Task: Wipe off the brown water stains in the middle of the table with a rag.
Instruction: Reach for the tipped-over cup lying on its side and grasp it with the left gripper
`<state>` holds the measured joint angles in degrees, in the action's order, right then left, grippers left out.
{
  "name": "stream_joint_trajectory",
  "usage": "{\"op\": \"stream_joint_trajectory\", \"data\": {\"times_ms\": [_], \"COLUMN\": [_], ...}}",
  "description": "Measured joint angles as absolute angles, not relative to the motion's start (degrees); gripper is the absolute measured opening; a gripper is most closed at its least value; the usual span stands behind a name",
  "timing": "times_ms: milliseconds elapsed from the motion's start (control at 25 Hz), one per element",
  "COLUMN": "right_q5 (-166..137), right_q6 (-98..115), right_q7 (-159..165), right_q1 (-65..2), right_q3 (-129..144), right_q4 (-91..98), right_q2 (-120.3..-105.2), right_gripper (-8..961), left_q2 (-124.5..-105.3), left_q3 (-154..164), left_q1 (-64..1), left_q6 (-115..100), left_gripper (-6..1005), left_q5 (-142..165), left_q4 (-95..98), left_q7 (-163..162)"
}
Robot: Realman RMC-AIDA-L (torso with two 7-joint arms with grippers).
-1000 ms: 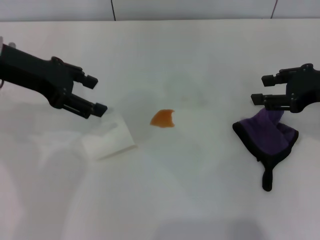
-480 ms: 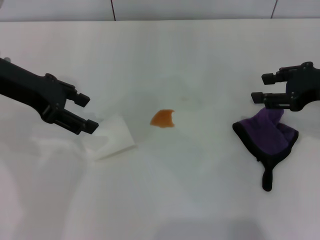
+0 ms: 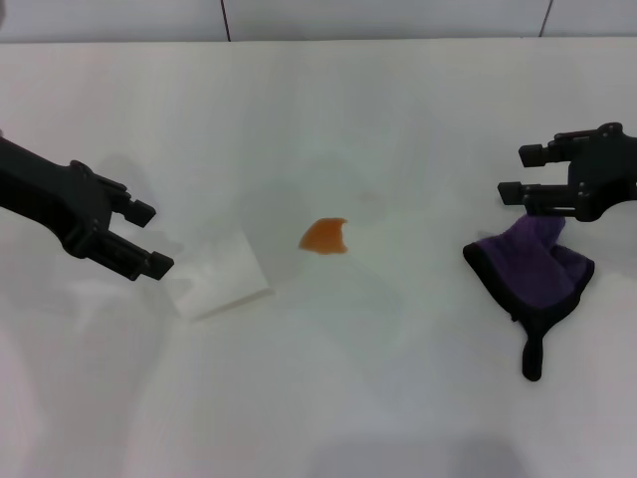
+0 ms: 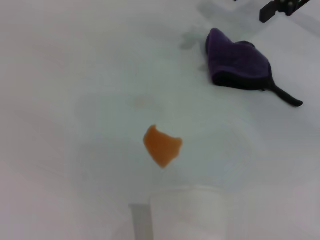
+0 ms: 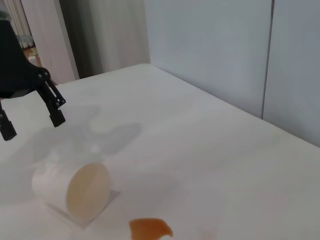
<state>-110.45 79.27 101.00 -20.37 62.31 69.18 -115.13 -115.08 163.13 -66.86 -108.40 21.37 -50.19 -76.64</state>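
Note:
The brown water stains [image 3: 324, 236] form one small orange-brown patch in the middle of the white table [image 3: 378, 398]; the patch also shows in the left wrist view [image 4: 161, 145] and the right wrist view [image 5: 150, 229]. The dark purple rag [image 3: 532, 269] lies bunched at the right, its black loop tab pointing toward the near edge, also seen as rag [image 4: 239, 67]. My right gripper [image 3: 518, 172] hangs open just over the rag's far end, holding nothing. My left gripper [image 3: 151, 239] is open at the left, also seen as left gripper [image 5: 31, 117].
A white translucent cup [image 3: 219, 276] lies on its side between my left gripper and the stain, also seen as cup [image 5: 75, 187] and cup [image 4: 192, 210]. A grey wall [image 3: 378, 18] runs along the table's far edge.
My left gripper has drawn back to the left and toward the near side, away from the cup. The right gripper, the rag, the cup and the stain have stayed in place.

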Motion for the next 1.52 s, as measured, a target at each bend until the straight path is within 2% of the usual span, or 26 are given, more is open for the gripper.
{"op": "stream_joint_trajectory", "data": {"times_ms": [1160,1520], "right_q5": [-110.12,-110.12], "right_q6": [79.63,79.83], "right_q7": [100.63,100.63], "right_q1": [-20.26,-20.21], "right_q3": [62.31,62.18], "right_q4": [69.61,69.6], "right_q2": [-115.13,-115.14], "right_gripper": [559,559], "left_q2": [-114.8,-115.75], "left_q3": [163.21,163.22], "left_q1": [-67.13,-67.75], "left_q6": [-102.0,-100.48], "left_gripper": [854,853], "left_q5": [22.88,22.95], "left_q4": [-45.58,-44.57], "left_q7": [-76.59,-76.29]}}
